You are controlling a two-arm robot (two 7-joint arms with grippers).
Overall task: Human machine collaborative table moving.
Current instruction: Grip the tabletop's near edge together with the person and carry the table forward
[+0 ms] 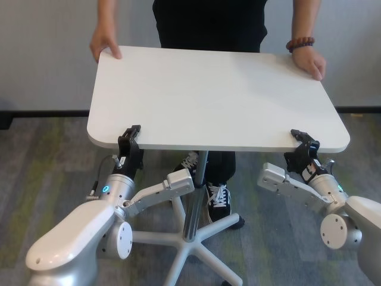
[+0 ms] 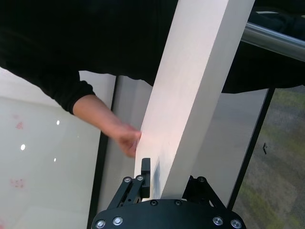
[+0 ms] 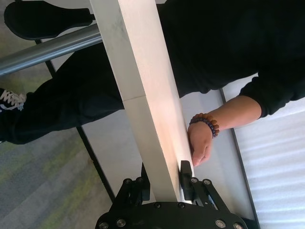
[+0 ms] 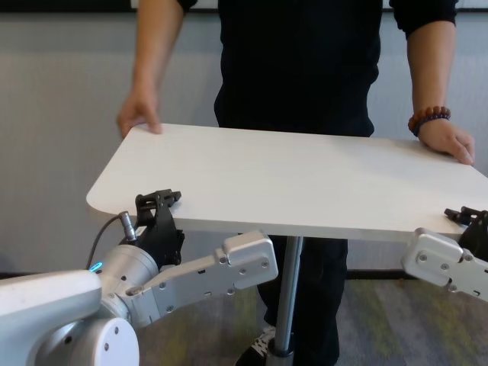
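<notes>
grip is shared four ways so the load stays level: the large white rectangular surface on its thin silver metal pole sits between robot and person in black short-sleeved top. the left tool is clenched on the near edge by one corner, the right tool clenched by the other; two bare hands, one and one braceleted, hold the far corners. count: one surface, two tools, two hands.

Pale wall, black skirting, grey-green, seemingly carpeted floor.
</notes>
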